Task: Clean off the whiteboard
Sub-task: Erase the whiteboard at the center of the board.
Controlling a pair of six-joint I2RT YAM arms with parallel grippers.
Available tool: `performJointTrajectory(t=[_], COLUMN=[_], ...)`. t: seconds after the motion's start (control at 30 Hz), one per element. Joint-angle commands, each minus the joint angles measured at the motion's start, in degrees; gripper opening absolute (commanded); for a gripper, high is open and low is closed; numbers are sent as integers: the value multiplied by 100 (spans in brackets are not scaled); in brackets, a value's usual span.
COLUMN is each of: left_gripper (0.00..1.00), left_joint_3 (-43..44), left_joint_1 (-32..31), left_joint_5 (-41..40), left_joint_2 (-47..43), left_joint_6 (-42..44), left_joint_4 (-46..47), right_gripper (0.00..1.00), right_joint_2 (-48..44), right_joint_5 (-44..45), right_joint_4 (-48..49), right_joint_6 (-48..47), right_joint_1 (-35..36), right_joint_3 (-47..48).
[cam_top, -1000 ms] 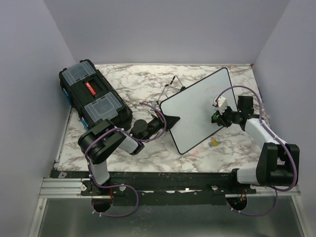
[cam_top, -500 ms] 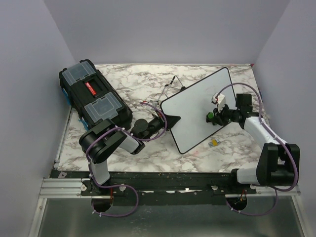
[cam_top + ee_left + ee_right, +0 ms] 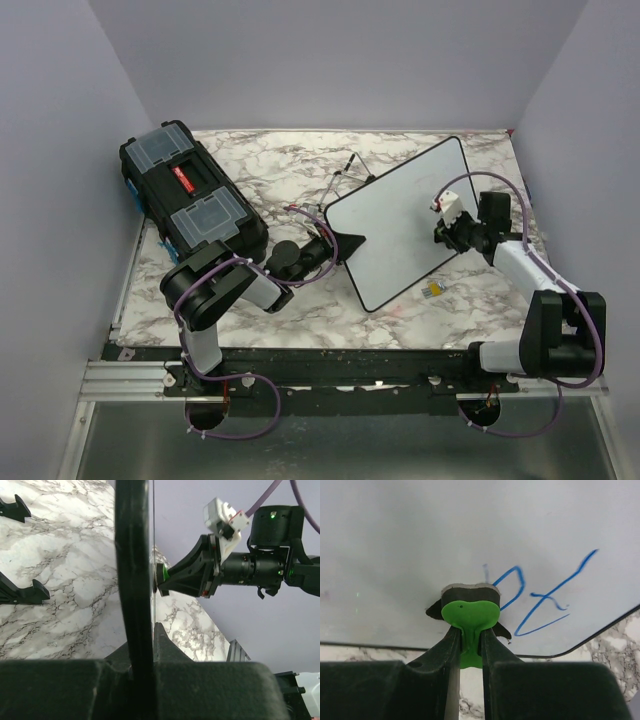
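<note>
**A:** What sits nearest the arm bases?

**B:** The left claw point(image 3: 338, 245), reaching in from the near left. Its fingers are closed tight on the black frame of the whiteboard point(image 3: 395, 230), at the board's left edge. The left wrist view shows that frame edge-on, running straight up between the two fingers.

**A:** And on the near right?

**B:** A small yellow-and-blue object point(image 3: 433, 290) lies on the marble surface point(image 3: 300, 310), just beside the board's near-right edge but apart from it. I cannot tell what it is.

**A:** Where is the board itself?

**B:** On the middle-right of the surface, turned at an angle, with one rounded corner toward the far right. It looks lifted on the gripped side, though I cannot tell how steeply.

**A:** The other claw?

**B:** The right claw point(image 3: 468, 641) is at the board's right part. Its fingers are pinched shut on the green stem of an eraser point(image 3: 470, 611), and the eraser's dark pad is pressed against the white face.

**A:** Any marks there?

**B:** Blue writing point(image 3: 545, 597), just beside the pad on its right, near a rounded corner of the frame.

**A:** Farther back?

**B:** A black toolbox point(image 3: 190, 195) lies at the far left, well apart from the board. Thin black pieces point(image 3: 347, 172) lie on the marble just beyond the board's far-left corner.
</note>
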Motion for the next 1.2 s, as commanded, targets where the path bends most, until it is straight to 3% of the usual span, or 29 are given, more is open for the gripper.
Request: performJointTrajectory(t=[0.0,0.2,0.4,0.53,0.7,0.93,1.17], left_gripper=[0,0,0,0,0,0,0], left_joint_3=[193,235,237,203,180,176,200], left_joint_1=[-90,-95,-89,-90,-87,-92,-92], left_joint_5=[605,625,618,607,605,615,621], left_joint_2=[-104,-45,-43,-82,-105,-107,-81], left_joint_6=[-99,-141,-158,-151,-146,-150,-153], left_joint_4=[1062,1062,1062,1065,1064,1059,1064], right_gripper=[1,1,1,1,1,1,1], right_joint_2=[126,-8,-148,-154,58,40,-67], right_joint_5=[-103,-1131,-1664,-1270,-191,392,17], right_joint_4=[-1328,-1910,-1060,-104,200,-22,-1409], right_joint_6=[-1114,-1653,-419,631,927,309,-1059], right_joint_1=[10,22,32,33,31,26,22], right_joint_3=[-289,-427,34,355,679,234,-168])
